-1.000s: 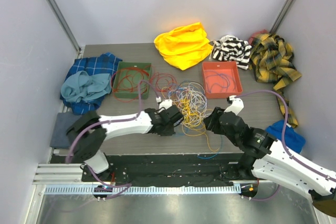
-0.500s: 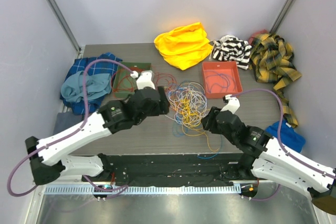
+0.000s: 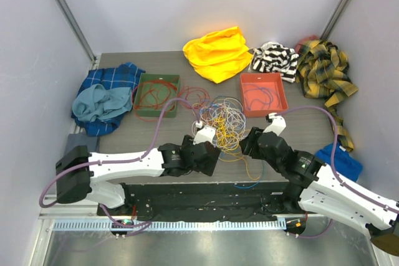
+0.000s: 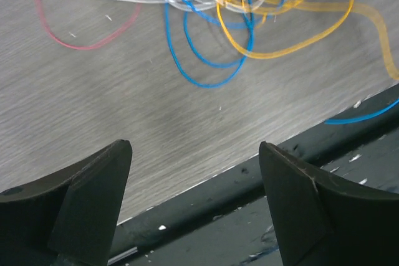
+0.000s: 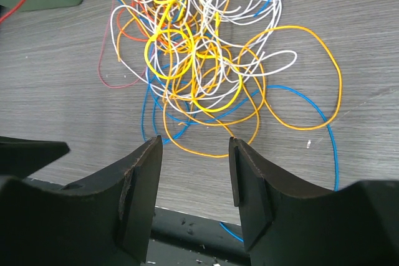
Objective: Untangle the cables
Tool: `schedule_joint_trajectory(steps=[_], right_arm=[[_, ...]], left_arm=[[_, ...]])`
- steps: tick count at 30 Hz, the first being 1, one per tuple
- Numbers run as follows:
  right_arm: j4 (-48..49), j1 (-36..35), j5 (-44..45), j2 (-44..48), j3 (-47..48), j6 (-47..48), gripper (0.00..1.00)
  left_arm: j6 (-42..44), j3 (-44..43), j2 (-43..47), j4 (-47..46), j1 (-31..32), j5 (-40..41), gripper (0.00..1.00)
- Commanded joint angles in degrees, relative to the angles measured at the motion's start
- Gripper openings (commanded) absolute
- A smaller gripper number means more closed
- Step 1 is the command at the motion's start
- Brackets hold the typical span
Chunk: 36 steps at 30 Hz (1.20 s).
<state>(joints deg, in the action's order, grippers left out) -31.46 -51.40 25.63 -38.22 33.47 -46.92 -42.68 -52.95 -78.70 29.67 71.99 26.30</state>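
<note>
Grey wood table (image 3: 124,144) carried the cables (image 3: 221,123), one tangled heap at its middle, just ahead of both arms. Left gripper (image 4: 194,147) hung low, jaws spread wide, gripping nothing. Right gripper (image 5: 194,144) stood half parted at the tangle's near edge, empty too.

Soft, even, bright light falls from above across the tabletop (image 3: 299,126), and the shadows there are faint and diffuse. Glare sheens the steel sheet (image 3: 187,247) beyond its near edge. The left wrist view is slightly soft. The right wrist view renders the cables (image 5: 198,82) crisply, with its dark fingers (image 5: 134,191) underlit.
</note>
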Motion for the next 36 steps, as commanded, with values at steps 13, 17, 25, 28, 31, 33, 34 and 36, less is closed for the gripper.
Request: schedule_joint_trajectory(steps=[13, 17, 25, 28, 31, 33, 34, 36], right_arm=[[0.9, -0.3, 2.0, 1.4, -1.7, 0.1, 0.55], [0.5, -0.4, 2.3, 1.2, -1.6, 0.2, 0.55], [0.3, -0.4, 2.1, 1.3, -2.1, -0.1, 0.55], [-0.3, -0.4, 2.4, 1.6, -2.0, 0.0, 0.55], [-0.4, -0.3, 2.7, 1.7, -2.0, -0.1, 0.55], [-0.4, -0.3, 2.8, 1.6, -2.1, -0.1, 0.56], [-0.3, -0.4, 2.8, 1.4, -2.2, -0.1, 0.55], [-0.4, -0.4, 2.6, 1.3, -2.2, 0.0, 0.55]], left_arm=[[15.3, -4.3, -18.6, -12.5, 0.1, -5.4, 0.72], [17.2, -5.7, -19.5, -12.2, 0.1, -3.4, 0.71], [18.9, -7.0, -22.5, -12.6, -3.1, -5.3, 0.64], [18.0, -6.9, -23.6, -12.9, -5.1, -8.3, 0.53], [18.0, -7.0, -24.7, -13.0, -5.4, -8.2, 0.47], [17.8, -6.6, -24.8, -13.1, -5.7, -8.3, 0.34], [17.5, -6.6, -24.8, -13.1, -5.9, -8.6, 0.29], [17.1, -6.4, -24.6, -12.6, -6.1, -8.6, 0.16]])
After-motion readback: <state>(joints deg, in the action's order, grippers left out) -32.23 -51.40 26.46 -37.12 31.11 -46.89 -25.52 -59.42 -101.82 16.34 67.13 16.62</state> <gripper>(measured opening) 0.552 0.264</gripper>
